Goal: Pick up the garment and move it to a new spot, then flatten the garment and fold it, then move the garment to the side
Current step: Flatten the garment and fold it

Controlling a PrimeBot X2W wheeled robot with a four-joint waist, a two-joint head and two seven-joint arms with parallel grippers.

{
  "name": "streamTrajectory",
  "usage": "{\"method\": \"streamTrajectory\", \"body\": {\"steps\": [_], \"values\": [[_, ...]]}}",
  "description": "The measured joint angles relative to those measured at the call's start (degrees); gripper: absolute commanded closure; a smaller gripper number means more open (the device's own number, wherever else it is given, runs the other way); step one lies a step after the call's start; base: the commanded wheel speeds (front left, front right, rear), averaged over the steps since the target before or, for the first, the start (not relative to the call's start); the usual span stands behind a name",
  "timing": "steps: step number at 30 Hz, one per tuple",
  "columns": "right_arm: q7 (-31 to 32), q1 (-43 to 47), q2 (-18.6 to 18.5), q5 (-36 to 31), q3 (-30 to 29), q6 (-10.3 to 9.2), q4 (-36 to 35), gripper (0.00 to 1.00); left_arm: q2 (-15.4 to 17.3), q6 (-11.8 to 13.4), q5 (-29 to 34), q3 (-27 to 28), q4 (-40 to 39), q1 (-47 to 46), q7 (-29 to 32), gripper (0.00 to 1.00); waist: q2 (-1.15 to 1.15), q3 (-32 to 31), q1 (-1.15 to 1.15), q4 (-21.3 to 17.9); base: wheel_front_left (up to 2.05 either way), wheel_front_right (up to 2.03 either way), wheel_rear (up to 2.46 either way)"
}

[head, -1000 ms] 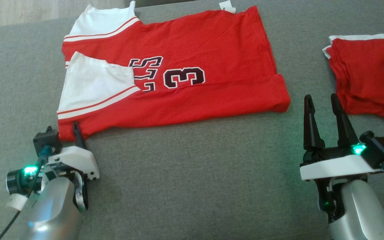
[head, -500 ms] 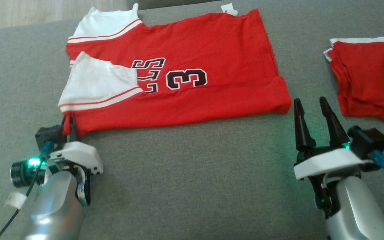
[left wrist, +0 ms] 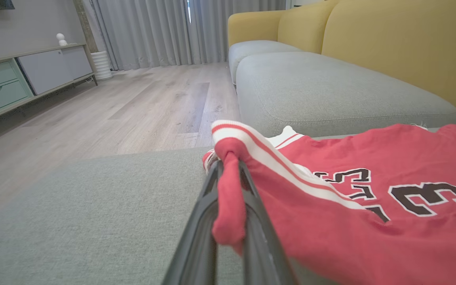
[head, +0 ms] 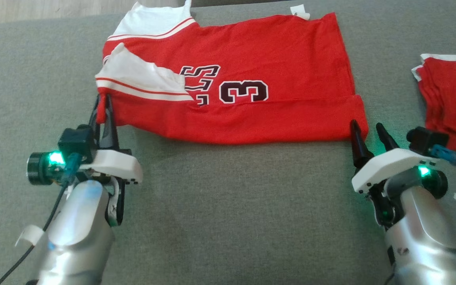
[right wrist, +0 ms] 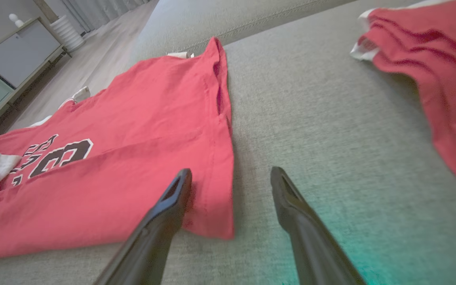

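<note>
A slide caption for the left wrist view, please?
Left hand pinching a corner of the jersey on a grey sofa.

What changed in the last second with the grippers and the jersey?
The left gripper closed on the jersey at its near left corner and lifted it off the cushion, bunching the white sleeve. The right gripper advanced to the near right corner, jaws open, gripping nothing. The head camera shifted too. The rest of the jersey stayed flat; the folded red garment stayed put.

Grey fabric cushion (head: pixel 228 206); red jersey (head: pixel 271 51) spread out at back, folded red garment (head: pixel 453 103) at right, apart
</note>
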Motion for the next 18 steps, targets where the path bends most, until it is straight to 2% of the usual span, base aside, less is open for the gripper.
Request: {"method": "streamTrajectory", "body": {"steps": [10,11,12,13,18], "values": [[-0.8,-9.6,-0.8,-0.5,3.2,0.00,14.6,0.00,-0.3,-0.5,0.4,-1.7,-1.3,0.6,0.0,1.00,0.00,1.1,0.00,1.6,0.00,0.00,0.00],[-0.8,-11.0,-1.1,-0.4,5.0,0.00,16.5,0.24,-0.3,-0.4,0.4,-2.1,-1.3,0.6,0.0,1.00,0.00,1.2,0.00,1.9,0.00,0.00,0.00],[-0.8,-11.5,-1.4,-0.2,6.0,0.00,17.3,0.80,-0.3,-0.4,0.4,-2.3,-1.3,0.7,0.1,1.00,0.00,1.2,0.00,2.0,0.00,0.00,0.00],[-0.8,-12.0,-1.5,-0.1,7.0,0.00,17.9,1.00,-0.3,-0.4,0.4,-2.3,-1.1,0.7,0.1,1.00,0.00,1.1,0.00,2.0,0.00,0.00,0.00],[-3.0,-12.8,-1.2,-2.2,9.5,0.00,21.0,1.00,-0.3,-0.4,0.3,-2.4,0.2,1.1,0.1,1.00,0.00,0.0,0.00,1.9,0.00,0.00,0.00]]}}
